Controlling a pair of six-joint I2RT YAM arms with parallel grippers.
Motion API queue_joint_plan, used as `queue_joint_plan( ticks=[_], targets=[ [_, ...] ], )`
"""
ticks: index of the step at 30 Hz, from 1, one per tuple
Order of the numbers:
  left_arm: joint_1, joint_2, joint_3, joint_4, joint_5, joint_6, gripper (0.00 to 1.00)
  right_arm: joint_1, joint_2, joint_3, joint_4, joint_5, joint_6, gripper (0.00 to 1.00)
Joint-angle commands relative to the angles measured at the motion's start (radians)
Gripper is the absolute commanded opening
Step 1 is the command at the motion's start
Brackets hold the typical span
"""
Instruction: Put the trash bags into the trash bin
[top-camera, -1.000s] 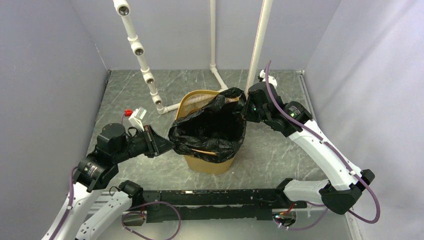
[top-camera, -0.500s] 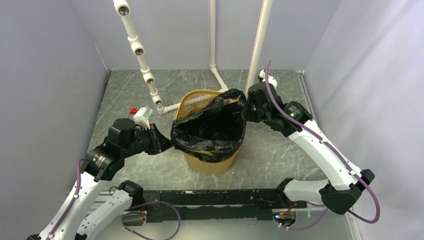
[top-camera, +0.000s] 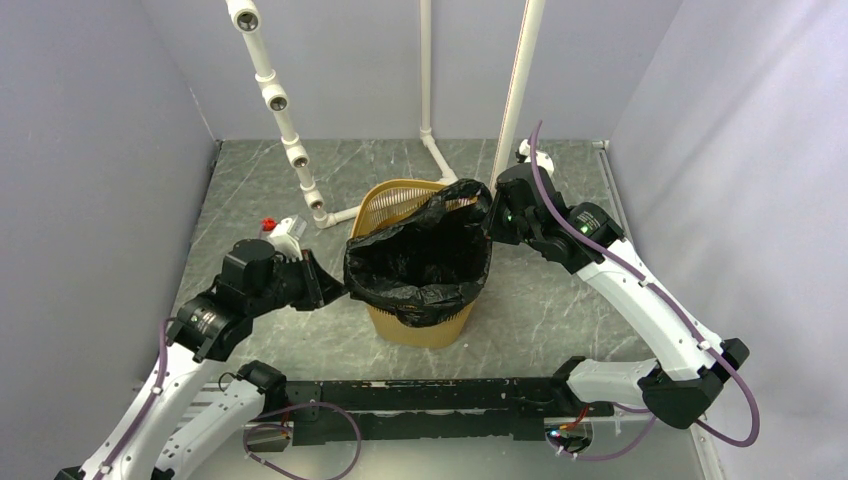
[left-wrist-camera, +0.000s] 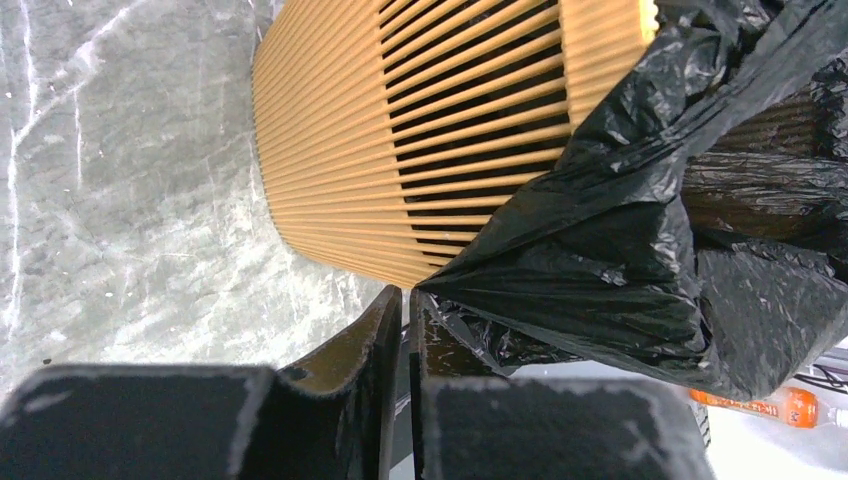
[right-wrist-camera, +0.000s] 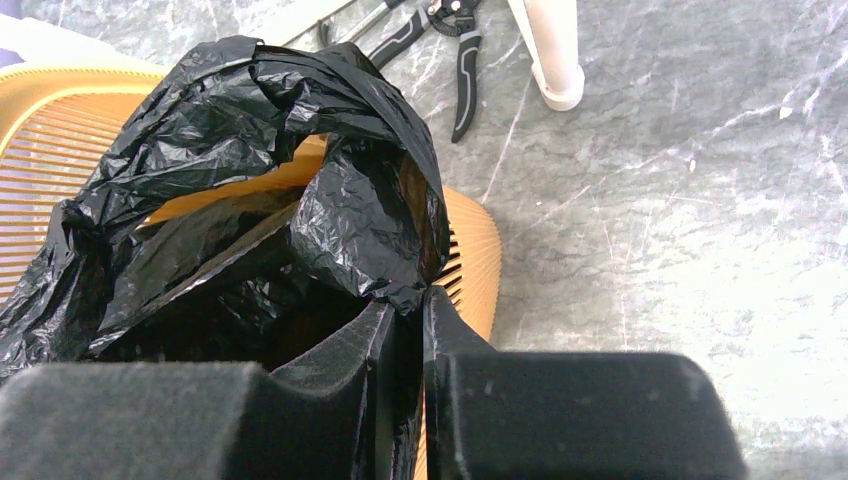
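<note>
The yellow-orange slatted trash bin (top-camera: 415, 328) stands mid-table, with the glossy black trash bag (top-camera: 425, 255) draped over its mouth and hanging open inside. My left gripper (top-camera: 336, 290) is at the bin's left side, shut on the bag's left edge. In the left wrist view the plastic (left-wrist-camera: 620, 250) stretches taut from between its fingertips (left-wrist-camera: 408, 295) across the bin's wall (left-wrist-camera: 400, 140). My right gripper (top-camera: 490, 215) is at the bin's far right rim, shut on a bunched fold of bag (right-wrist-camera: 360, 215) pinched at its tips (right-wrist-camera: 420, 292).
A white pipe frame (top-camera: 290, 140) rises behind the bin, with an upright post (top-camera: 520, 90) near my right wrist. Black-handled cutters (right-wrist-camera: 462, 70) lie by a pipe foot (right-wrist-camera: 555, 70). An orange bottle (left-wrist-camera: 765, 405) lies at the lower right of the left wrist view, and a red piece is on my left wrist's camera mount. Grey walls enclose the table.
My left arm has shifted right, toward the bin, carrying the bag's left edge a little closer to the rim. The right arm has stayed in place.
</note>
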Motion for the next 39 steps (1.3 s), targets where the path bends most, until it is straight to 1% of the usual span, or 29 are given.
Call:
queue_joint_plan(
  ticks=[1,4,6,9,11,18,25,27,33,36,39],
  targets=[
    [0.002,0.011,0.0,0.039,-0.032,0.027,0.14,-0.001,-0.005,0.021,0.064,-0.027,-0.006,0.0],
    [0.002,0.009,0.002,0.041,-0.036,0.026,0.16,-0.001,-0.001,0.024,0.065,-0.028,-0.007,0.0],
    [0.002,0.007,0.004,0.038,-0.035,0.025,0.22,-0.001,0.003,0.027,0.066,-0.032,-0.009,0.0],
    [0.002,0.002,0.009,0.027,-0.043,0.025,0.35,-0.001,0.01,0.034,0.062,-0.033,-0.013,0.0],
    [0.002,0.0,0.016,0.016,-0.046,0.025,0.41,-0.001,0.011,0.041,0.058,-0.032,-0.016,0.0],
    [0.002,-0.017,0.054,-0.047,-0.065,0.046,0.72,-0.001,0.007,0.049,0.057,-0.03,-0.034,0.0],
    [0.002,-0.066,0.101,-0.171,-0.122,0.088,0.91,-0.001,0.01,0.04,0.085,-0.059,-0.082,0.0],
    [0.002,-0.073,0.125,-0.201,-0.14,0.108,0.93,-0.001,0.009,0.038,0.087,-0.065,-0.093,0.0],
    [0.002,-0.051,0.195,-0.276,-0.17,0.162,0.93,-0.001,0.013,0.058,0.096,-0.074,-0.141,0.0],
    [0.002,-0.046,0.21,-0.303,-0.195,0.163,0.93,-0.001,0.021,0.079,0.096,-0.078,-0.184,0.0],
    [0.002,-0.073,0.216,-0.294,-0.267,0.145,0.93,-0.001,0.034,0.096,0.09,-0.086,-0.239,0.0]
  ],
)
